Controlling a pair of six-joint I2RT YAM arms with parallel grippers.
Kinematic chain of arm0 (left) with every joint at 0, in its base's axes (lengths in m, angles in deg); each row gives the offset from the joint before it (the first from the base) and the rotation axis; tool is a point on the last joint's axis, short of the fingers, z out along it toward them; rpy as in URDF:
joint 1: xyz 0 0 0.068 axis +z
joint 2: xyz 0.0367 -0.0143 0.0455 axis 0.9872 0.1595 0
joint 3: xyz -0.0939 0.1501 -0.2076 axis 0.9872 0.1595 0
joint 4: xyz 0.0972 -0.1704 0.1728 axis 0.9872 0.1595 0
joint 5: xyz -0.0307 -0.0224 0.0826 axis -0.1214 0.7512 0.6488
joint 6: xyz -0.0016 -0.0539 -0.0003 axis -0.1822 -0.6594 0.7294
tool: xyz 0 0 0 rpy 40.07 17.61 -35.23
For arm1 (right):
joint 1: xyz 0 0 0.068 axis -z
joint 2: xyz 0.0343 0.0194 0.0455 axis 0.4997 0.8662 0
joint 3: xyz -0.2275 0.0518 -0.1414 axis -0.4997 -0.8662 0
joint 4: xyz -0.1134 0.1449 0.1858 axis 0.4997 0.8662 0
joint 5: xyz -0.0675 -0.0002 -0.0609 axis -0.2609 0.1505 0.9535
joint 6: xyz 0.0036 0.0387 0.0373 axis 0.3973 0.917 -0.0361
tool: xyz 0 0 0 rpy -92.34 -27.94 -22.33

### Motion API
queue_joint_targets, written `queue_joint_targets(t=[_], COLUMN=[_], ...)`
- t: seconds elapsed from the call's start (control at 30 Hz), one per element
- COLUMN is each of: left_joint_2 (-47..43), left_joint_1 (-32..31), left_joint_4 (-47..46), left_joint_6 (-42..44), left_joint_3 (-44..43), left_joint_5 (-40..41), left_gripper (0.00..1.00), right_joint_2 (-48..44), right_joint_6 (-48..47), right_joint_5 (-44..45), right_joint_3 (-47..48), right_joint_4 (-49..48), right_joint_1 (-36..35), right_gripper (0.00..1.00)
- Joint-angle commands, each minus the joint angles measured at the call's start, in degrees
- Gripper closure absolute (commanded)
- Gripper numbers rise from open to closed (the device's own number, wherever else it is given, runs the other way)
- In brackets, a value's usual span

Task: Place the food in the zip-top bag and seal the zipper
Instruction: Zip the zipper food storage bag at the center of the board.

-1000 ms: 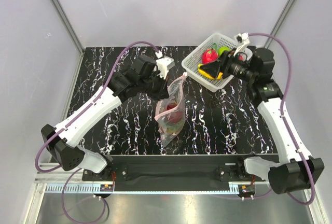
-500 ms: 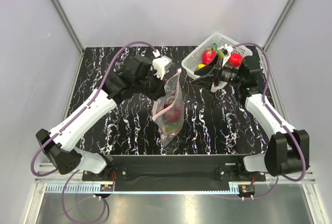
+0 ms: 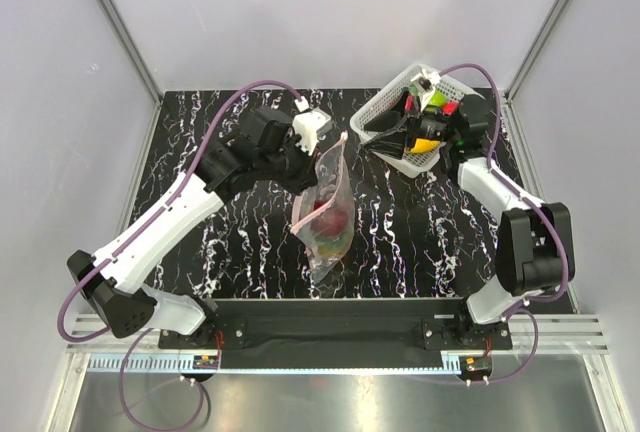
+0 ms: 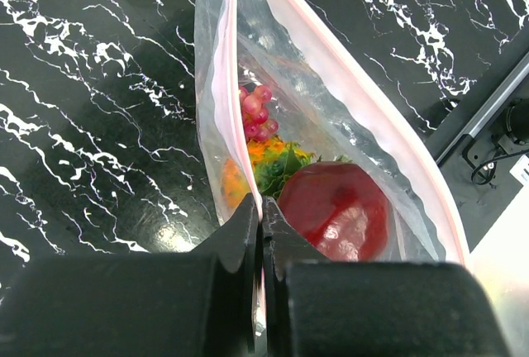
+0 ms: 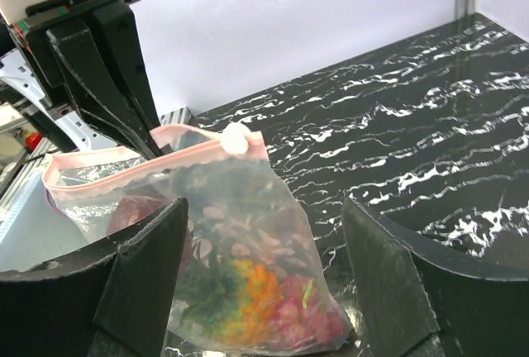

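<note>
The bag (image 3: 328, 214) is clear, crinkly plastic with a pink zipper (image 4: 221, 101) along its mouth and a white slider (image 5: 235, 139) on that strip. It stands on the black marbled table (image 3: 190, 122) with its mouth up and the two zipper strips parted.

The left gripper (image 4: 261, 212) is at the bag's top edge, jaws pressed together on one zipper strip. The right gripper (image 3: 383, 135) is to the right of the bag and apart from it, fingers spread wide with nothing held.

Inside the bag lie purple grapes (image 4: 258, 113), an orange pineapple (image 4: 273, 167) with green leaves, and a red round fruit (image 4: 339, 212).

A white basket (image 3: 372, 112), right of the bag and past the right gripper, holds a banana (image 3: 425, 145), a green fruit (image 3: 438, 100) and a red one.
</note>
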Motion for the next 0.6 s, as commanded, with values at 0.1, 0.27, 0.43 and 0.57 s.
queue_joint_targets(t=[0.1,0.27,0.43,0.57], left_joint_2=[-1.3,-1.3,-0.8,-0.5], left_joint_1=[0.2,0.3,0.6,1.6], left_joint_4=[0.8,1.2,1.6,2.8], left_joint_6=[0.9,0.9,1.0,0.0], left_joint_3=[-2.4,-2.7,-3.3,-3.5], left_joint_5=[0.9,1.2,1.5,2.1], left_gripper=[0.98,0.98,0.98,0.97], right_joint_2=[4.4,8.0,8.9,8.7], right_joint_6=[2.0,3.7,5.4,6.1], right_joint_5=[-2.8,-3.5,-4.6,-4.4], right_joint_3=[5.2,8.4,8.5,7.3], right_joint_4=[-7.6,-9.5,-11.7,-12.8], right_joint_1=[-2.9,-5.9,-7.6,-8.3], right_gripper=[0.2,0.23,0.31,0.38])
